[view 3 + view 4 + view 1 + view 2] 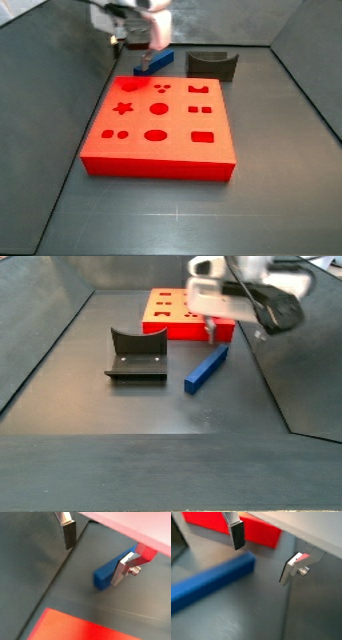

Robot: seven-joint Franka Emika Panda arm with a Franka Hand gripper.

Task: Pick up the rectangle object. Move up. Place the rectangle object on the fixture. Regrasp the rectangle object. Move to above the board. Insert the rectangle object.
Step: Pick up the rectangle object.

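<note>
The blue rectangle object (pixel 205 369) lies flat on the dark floor beside the red board (pixel 181 311); it also shows in a side view (pixel 156 62). My gripper (pixel 211 328) hovers open and empty over the bar's end nearest the board. In a wrist view the bar (pixel 105 575) lies by one silver finger (pixel 123 569), clear of the other's dark pad (pixel 69 534). In a wrist view (pixel 211 584) the bar's end lies below the gap of the gripper (pixel 262 562). The dark fixture (pixel 136 356) stands apart from the bar, and shows in a side view (pixel 211 65).
The red board (pixel 158 125) with shaped holes fills the middle of the floor; its edge shows in both wrist views (pixel 73 627) (pixel 251 529). Dark sloping walls (pixel 301 376) enclose the work area.
</note>
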